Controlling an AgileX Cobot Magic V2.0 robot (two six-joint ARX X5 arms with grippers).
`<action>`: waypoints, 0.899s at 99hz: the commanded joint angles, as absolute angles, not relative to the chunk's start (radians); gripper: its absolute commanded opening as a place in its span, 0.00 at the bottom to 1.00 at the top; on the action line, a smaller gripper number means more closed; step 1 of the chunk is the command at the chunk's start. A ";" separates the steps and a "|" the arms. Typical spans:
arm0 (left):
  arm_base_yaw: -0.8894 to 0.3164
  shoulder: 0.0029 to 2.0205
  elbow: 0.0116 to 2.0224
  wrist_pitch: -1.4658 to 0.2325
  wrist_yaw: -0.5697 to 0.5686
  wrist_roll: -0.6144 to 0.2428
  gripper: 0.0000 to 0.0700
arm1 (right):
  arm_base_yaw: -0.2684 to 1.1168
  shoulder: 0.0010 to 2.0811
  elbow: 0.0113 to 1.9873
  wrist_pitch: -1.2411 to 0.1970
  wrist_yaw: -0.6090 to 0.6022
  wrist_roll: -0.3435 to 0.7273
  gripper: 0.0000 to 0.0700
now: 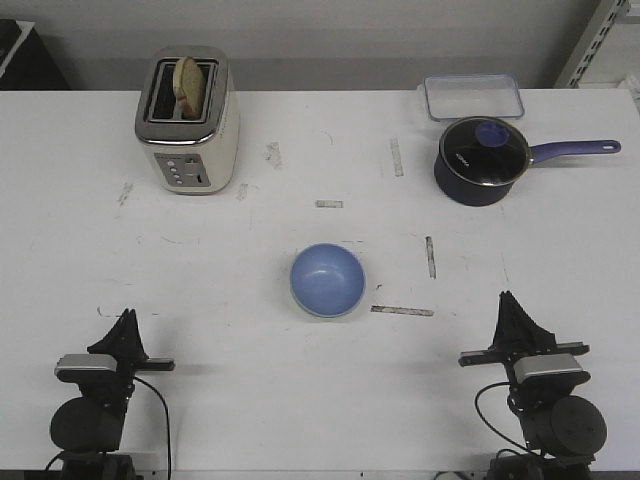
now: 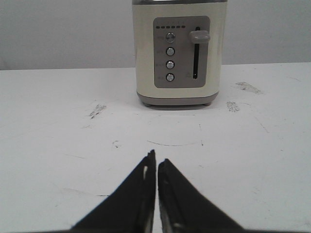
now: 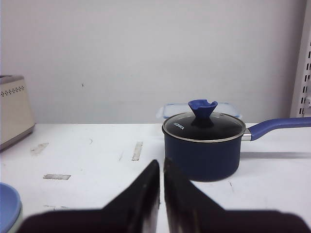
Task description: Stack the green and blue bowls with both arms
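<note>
**Blue bowl nested in green at table centre, both arms parked**

The blue bowl (image 1: 327,279) sits mid-table; the right wrist view shows a pale green bowl (image 3: 17,217) rim beneath it. The left gripper (image 1: 127,317) and right gripper (image 1: 508,301) rest at the near edge, fingers pressed together, holding nothing. Beyond stand a cream toaster (image 1: 187,120) with bread, a dark blue saucepan (image 1: 483,160) and a clear container (image 1: 473,97).

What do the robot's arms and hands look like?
Both arms are black, with round joints at the bottom. The left hand and right hand are pointy black wedges. Behind each sits a silver-grey block, and thin black cables loop loosely beside them.
</note>
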State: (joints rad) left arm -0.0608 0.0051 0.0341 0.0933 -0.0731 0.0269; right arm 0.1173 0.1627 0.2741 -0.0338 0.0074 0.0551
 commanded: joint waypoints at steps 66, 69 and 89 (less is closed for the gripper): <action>-0.059 0.003 0.012 0.106 -0.072 0.037 0.00 | 0.078 0.103 0.243 -0.010 0.046 0.041 0.01; -0.059 0.003 0.012 0.106 -0.072 0.037 0.00 | 0.066 0.089 0.228 0.001 0.045 0.036 0.01; -0.059 0.003 0.012 0.106 -0.072 0.037 0.00 | 0.002 0.004 0.120 0.029 0.041 0.029 0.01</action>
State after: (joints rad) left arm -0.0608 0.0051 0.0341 0.0937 -0.0731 0.0288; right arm 0.0109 0.0257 0.1371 0.0154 0.0441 0.0414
